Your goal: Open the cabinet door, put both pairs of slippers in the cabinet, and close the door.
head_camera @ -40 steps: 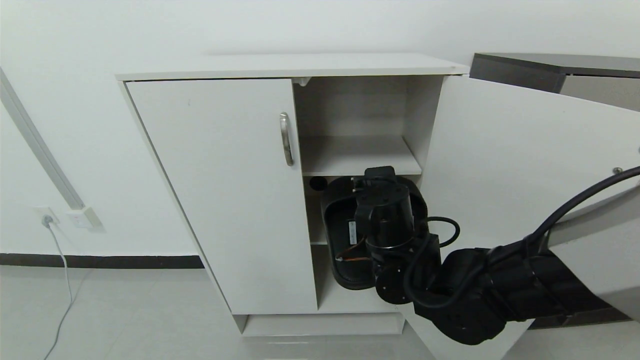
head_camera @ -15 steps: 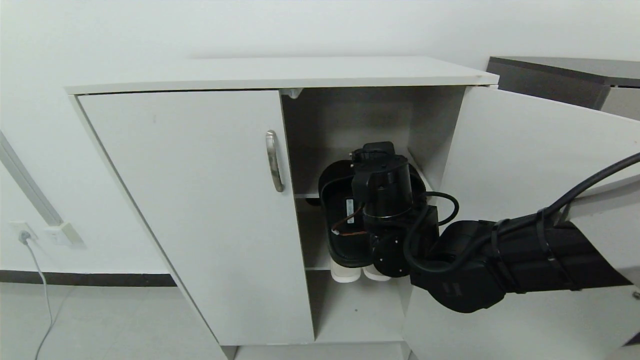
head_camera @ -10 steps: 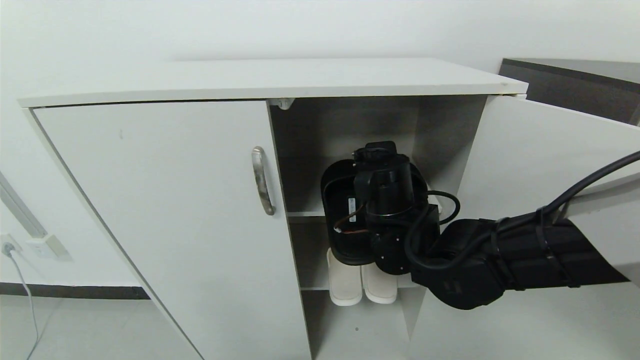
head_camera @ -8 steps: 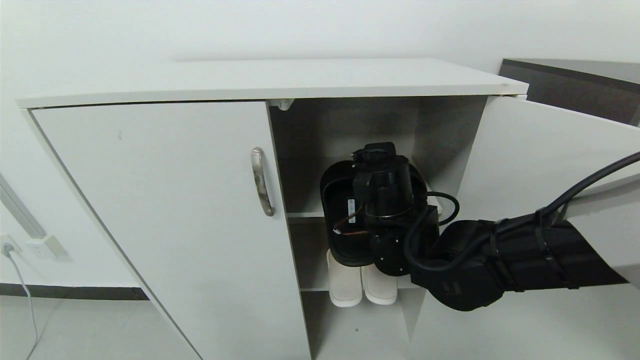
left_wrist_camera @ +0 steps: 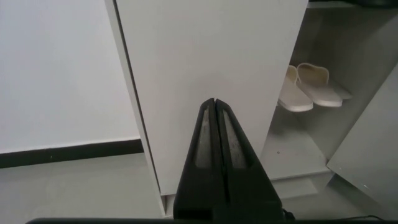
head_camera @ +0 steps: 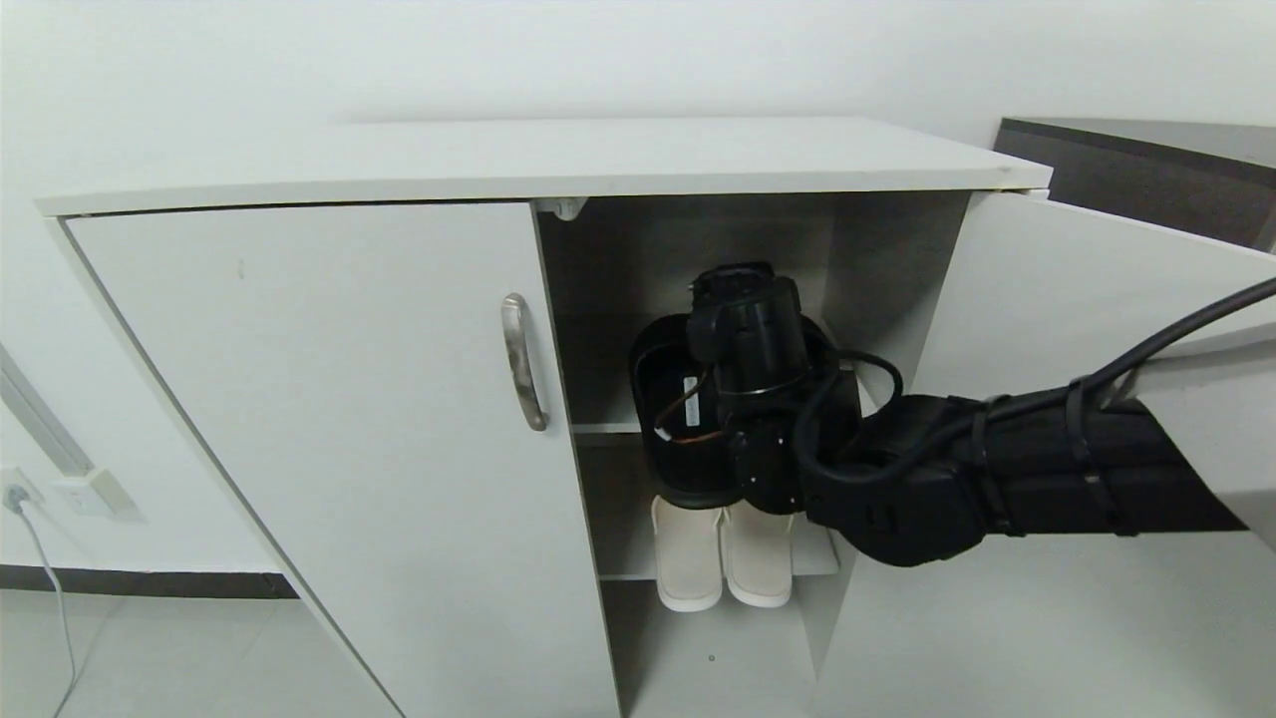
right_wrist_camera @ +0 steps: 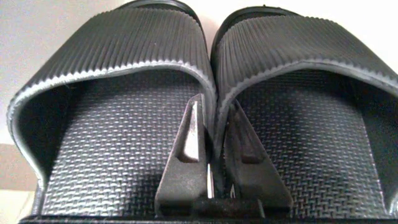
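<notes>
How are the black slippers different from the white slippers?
The black slippers are gripped by the right tool; the white slippers lie loose on a shelf below them. The black slippers are ribbed; the white slippers look plain. Both are pairs, side by side.

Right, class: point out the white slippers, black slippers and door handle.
white slippers (head_camera: 688, 553), head view, left slipper's heel.
black slippers (right_wrist_camera: 124, 74), right wrist view, ribbed strap.
door handle (head_camera: 523, 361), head view, middle.

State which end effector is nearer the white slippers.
Right. The right end effector, clamping the black slippers, is inside the cabinet, just above the white slippers; the left end effector is outside, before the closed door.
</notes>
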Robot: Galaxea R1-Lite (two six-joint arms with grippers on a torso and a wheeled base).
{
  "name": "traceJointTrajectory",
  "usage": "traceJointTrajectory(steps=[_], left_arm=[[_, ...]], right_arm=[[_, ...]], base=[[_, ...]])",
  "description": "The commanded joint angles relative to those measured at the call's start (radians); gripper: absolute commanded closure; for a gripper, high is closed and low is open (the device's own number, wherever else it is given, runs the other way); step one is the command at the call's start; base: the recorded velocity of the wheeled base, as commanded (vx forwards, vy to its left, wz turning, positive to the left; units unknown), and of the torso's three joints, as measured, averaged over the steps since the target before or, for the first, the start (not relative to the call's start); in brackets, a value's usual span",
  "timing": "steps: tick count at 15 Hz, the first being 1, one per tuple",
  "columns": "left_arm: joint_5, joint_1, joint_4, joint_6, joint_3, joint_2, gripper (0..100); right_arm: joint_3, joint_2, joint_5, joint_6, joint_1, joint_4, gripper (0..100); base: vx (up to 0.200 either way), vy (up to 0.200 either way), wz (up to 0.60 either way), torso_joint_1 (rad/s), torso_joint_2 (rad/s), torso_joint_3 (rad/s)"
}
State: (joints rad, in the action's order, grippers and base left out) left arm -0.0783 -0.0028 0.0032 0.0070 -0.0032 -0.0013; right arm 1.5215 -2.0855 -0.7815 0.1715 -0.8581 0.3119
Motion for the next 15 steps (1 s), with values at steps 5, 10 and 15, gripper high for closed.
traceJointTrajectory(steps=[5, 10, 15], left_arm=[[0.0, 0.0, 0.0, -0.001, 0.0, 0.001, 100], [0.0, 0.0, 0.0, 0.001, 0.0, 0.001, 100], [0.0, 0.001, 0.0, -0.001, 0.0, 0.001, 100]], right_arm=[[0.241, -0.076, 0.077, 0.075, 0.048, -0.201, 100], [0.339, -0.143, 0.114, 0.071, 0.088, -0.224, 100], [0.378, -0.169, 0.113, 0.071, 0.099, -0.241, 100]], base=[[0.0, 0.0, 0.0, 0.0, 0.0, 0.0], [0.0, 0.0, 0.0, 0.0, 0.0, 0.0], [0.0, 0.0, 0.0, 0.0, 0.0, 0.0]])
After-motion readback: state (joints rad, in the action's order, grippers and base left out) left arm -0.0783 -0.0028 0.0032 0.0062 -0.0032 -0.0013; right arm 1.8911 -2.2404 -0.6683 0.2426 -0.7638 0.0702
